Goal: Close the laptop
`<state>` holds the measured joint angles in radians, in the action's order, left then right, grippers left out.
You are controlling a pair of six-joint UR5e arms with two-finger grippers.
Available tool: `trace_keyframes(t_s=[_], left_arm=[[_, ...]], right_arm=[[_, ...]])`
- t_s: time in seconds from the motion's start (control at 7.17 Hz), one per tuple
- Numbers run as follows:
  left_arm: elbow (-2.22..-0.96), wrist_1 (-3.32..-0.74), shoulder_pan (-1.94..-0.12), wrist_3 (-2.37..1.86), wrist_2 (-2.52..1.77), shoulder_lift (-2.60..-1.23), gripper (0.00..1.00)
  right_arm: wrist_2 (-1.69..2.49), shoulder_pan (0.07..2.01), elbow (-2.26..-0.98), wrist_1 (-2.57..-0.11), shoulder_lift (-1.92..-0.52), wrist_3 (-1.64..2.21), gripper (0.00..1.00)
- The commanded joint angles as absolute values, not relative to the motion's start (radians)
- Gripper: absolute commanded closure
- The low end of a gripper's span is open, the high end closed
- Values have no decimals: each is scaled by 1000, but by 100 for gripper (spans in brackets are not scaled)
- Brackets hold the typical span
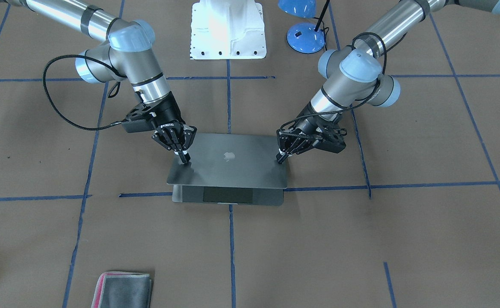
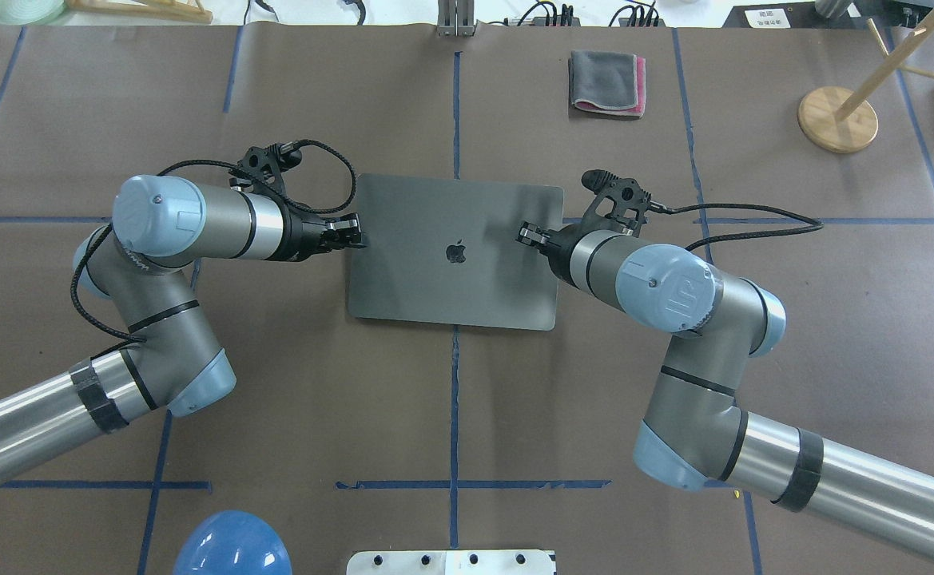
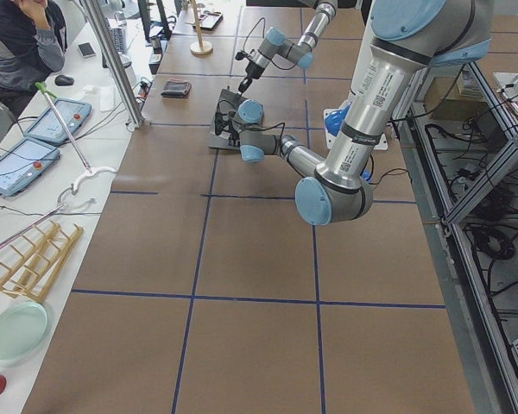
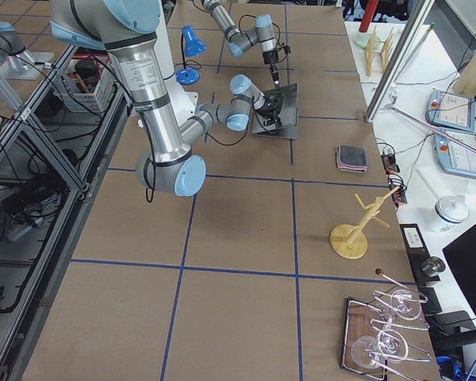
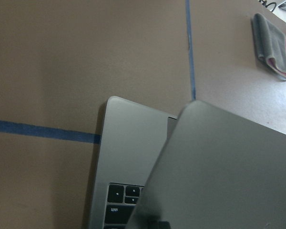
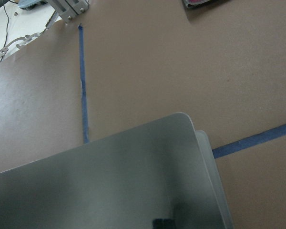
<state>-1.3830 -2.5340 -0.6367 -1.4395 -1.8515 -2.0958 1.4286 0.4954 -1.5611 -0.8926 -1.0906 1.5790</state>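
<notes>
- A folded grey cloth point(image 2: 606, 82) with a pink edge lay ahead of the right gripper point(image 2: 526, 234), on the side away from the robot and well apart from it.
- A wooden stand point(image 2: 837, 118) with a round base stood far out to that gripper's right.
- A blue lamp point(image 1: 305, 36) stood behind the left gripper point(image 2: 348, 233), towards the robot's base.
- A white base plate point(image 1: 227, 30) sat behind and between the two grippers.
- Blue tape lines point(image 2: 455, 415) crossed the brown paper cover point(image 2: 834, 319) beneath both grippers.
- A rack of wine glasses point(image 4: 385, 333) stood far off to the right gripper's right.
- A seated person point(image 3: 22, 39), two tablets point(image 3: 59, 121) and a green plate point(image 3: 17, 329) were at a side bench across the table from the grippers.
</notes>
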Motion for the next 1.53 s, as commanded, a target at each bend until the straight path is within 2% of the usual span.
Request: trace_keyframes(t_s=[0.0, 0.14, 0.28, 0.42, 0.7, 0.98, 1.4], left_arm=[[-1301, -2539, -638, -1388, -1836, -2134, 100], [-1310, -2534, -661, -1390, -1876, -2137, 89], [-1312, -2531, -729, -1390, -2045, -2138, 31], [-1315, -2519, -780, -1388, -2175, -2135, 1], [-1350, -2456, -851, -1387, -2309, -2109, 1], [-1451, -2402, -894, -1297, -2379, -2013, 1], [-1567, -2163, -960, -878, -2376, -1847, 1]], right_arm=[[1436, 495, -1489, -893, -1062, 1578, 95], [1538, 526, -1505, -897, -1062, 1580, 64], [1649, 576, -1531, -946, -1066, 1577, 2], [1775, 625, -1590, -1068, -1066, 1565, 1], [1879, 676, -1678, -1237, -1080, 1472, 1], [1940, 710, -1782, -1446, -1121, 1222, 1], [2086, 868, -1873, -1508, -1296, 886, 1]])
